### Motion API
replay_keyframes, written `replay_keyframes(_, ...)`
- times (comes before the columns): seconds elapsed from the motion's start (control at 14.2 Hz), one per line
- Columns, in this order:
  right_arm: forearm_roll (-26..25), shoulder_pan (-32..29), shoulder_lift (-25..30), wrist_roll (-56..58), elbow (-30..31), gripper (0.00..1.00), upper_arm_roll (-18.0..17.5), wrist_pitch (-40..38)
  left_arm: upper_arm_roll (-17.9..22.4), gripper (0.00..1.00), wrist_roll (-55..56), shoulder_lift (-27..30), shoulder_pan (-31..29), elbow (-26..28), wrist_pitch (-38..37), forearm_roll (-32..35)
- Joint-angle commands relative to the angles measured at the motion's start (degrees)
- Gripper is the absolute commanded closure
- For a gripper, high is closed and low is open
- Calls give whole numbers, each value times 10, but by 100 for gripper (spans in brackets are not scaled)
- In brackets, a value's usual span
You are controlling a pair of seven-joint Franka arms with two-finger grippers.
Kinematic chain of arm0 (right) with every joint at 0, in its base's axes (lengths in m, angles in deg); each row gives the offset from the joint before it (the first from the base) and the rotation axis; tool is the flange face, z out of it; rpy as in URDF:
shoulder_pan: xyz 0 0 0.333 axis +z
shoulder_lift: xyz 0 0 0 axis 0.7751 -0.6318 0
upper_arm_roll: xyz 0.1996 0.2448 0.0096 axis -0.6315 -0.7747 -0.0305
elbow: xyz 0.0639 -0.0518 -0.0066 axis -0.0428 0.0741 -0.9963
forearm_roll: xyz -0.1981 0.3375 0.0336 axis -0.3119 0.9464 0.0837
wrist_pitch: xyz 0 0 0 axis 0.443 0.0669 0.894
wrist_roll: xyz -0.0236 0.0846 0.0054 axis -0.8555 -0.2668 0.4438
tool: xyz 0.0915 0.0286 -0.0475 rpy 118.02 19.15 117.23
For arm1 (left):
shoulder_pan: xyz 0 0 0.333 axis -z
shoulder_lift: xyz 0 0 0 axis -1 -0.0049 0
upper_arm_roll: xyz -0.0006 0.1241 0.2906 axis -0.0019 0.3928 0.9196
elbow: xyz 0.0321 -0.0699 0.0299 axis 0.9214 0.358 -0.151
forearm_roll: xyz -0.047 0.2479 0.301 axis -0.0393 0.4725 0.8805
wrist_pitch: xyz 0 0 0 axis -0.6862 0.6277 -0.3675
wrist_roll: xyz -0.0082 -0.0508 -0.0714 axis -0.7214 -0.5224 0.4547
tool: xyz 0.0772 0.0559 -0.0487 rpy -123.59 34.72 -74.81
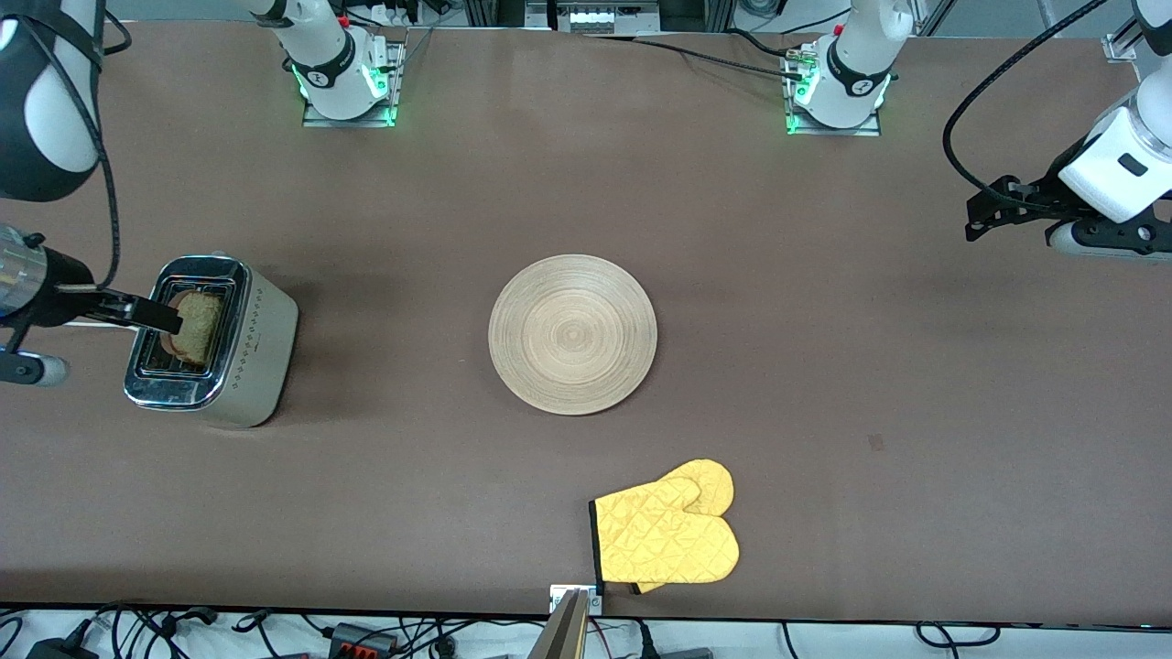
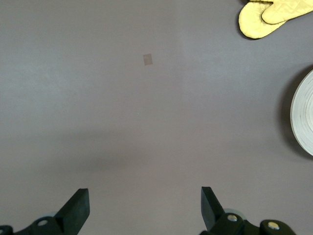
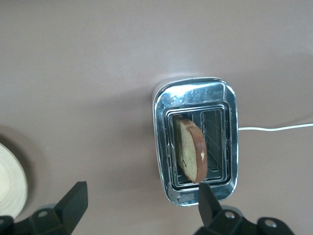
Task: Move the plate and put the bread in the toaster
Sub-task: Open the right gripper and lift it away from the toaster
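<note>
The toaster (image 1: pixel 261 352) stands at the right arm's end of the table. The bread (image 1: pixel 197 328) stands tilted in its slot on the plate's side, with its upper part sticking out. It also shows in the right wrist view (image 3: pixel 190 154) inside the chrome top (image 3: pixel 195 90). My right gripper (image 1: pixel 154 314) is open and empty above the toaster (image 3: pixel 141 205), with one fingertip (image 3: pixel 208 198) over the toaster's end. The wooden plate (image 1: pixel 572 334) lies flat mid-table with nothing on it. My left gripper (image 1: pixel 993 215) is open and empty (image 2: pixel 145 205), over bare table at the left arm's end.
A pair of yellow oven mitts (image 1: pixel 668 531) lies near the table's front edge, nearer the camera than the plate. They also show in the left wrist view (image 2: pixel 266 17), as does the plate's rim (image 2: pixel 304 115). The toaster's white cord (image 3: pixel 274 128) runs off from it.
</note>
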Motion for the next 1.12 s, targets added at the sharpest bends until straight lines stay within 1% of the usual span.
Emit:
replay_keyframes(0.0, 13, -78, 23, 24, -7, 0, -71, -2, 4, 0, -12, 6, 2, 0, 2, -4)
replay_keyframes(0.14, 8, -130, 40, 41, 2, 0, -126, 16, 3, 0, -12, 6, 1, 0, 2, -4)
replay_keyframes(0.21, 8, -152, 51, 43, 23, 0, -145, 29, 4, 0, -12, 6, 1, 0, 2, -4)
replay_keyframes(0.28, -3, -178, 65, 45, 44, 0, -169, 41, 3, 0, -12, 6, 1, 0, 2, -4)
replay_keyframes(0.35, -26, -189, 76, 55, 58, 0, -184, 50, 3, 0, -12, 6, 2, 0, 2, -4)
replay_keyframes(0.42, -45, -188, 81, 60, 61, 0, -186, 46, 3, 0, -12, 6, 2, 0, 2, -4)
replay_keyframes(0.56, -50, -184, 85, 60, 67, 0, -186, 43, 4, 0, -12, 6, 1, 0, 2, -4)
replay_keyframes(0.7, -50, -184, 124, 57, 124, 0, -186, 53, 3, 0, -12, 6, 2, 0, 2, -4)
replay_keyframes(0.84, -59, -184, 177, 59, 205, 0, -186, 89, 4, 0, -12, 6, 2, 0, 2, -4)
replay_keyframes(0.91, -71, -183, 195, 62, 232, 0, -186, 100, 4, 0, -12, 6, 1, 0, 2, -4)
replay_keyframes(1.05, -77, -180, 210, 60, 253, 0, -186, 100, 3, 0, -12, 6, 2, 0, 2, -4)
